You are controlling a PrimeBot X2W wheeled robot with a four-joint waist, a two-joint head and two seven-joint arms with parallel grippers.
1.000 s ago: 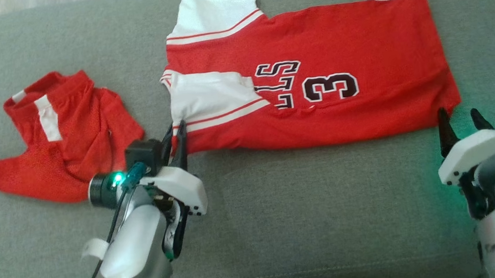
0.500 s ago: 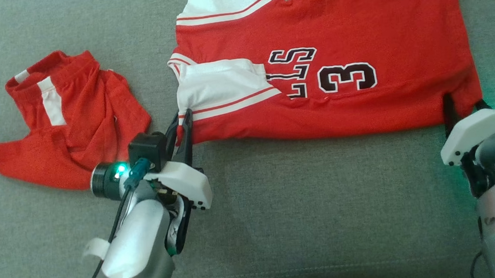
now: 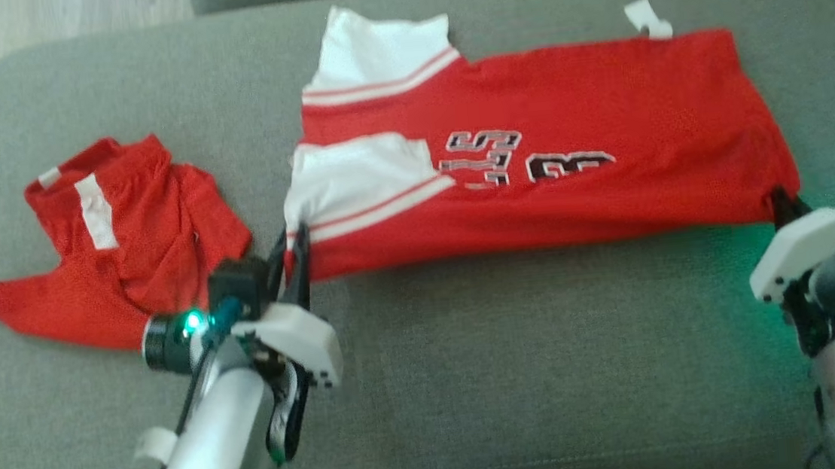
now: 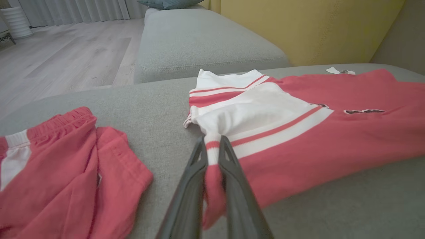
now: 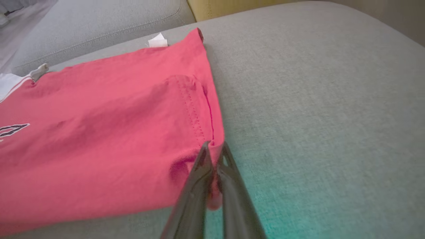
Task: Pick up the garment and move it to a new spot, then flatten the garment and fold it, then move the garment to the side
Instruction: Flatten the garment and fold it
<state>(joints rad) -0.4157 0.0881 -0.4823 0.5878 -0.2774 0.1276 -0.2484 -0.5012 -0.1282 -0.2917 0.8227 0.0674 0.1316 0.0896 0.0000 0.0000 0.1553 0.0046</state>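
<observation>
The left gripper (image 3: 295, 236) is seen at the lower left, its fingers pressed together on a corner of the garment (image 3: 564, 93). The right gripper (image 3: 781, 199) is clamped likewise at the lower right.

Support surface: broad grey woven-fabric seat cushion (image 3: 476, 380), flat, with a rounded far-left corner. A seam runs along its near edge.

Beyond the far edge, apart from it: second grey upholstered seat block (image 4: 199, 43), same weave, piped edge. A teal pillow (image 4: 169, 3) rests at its far end.

Floor: pale wood-look planks (image 4: 66, 56), to the left of both seats.

Behind the second block: mustard-yellow upholstered panel (image 4: 308, 30). Right of it, a dull grey-beige wall surface (image 4: 405, 36).

Far left of the room: white pleated curtains (image 4: 83, 10) reaching the floor; beside them a white ribbed cylinder (image 4: 16, 21) stands on the planks.

Light: soft, even, daylight-like. Blue-green tint (image 5: 282, 205) on the cushion's near-right area.
</observation>
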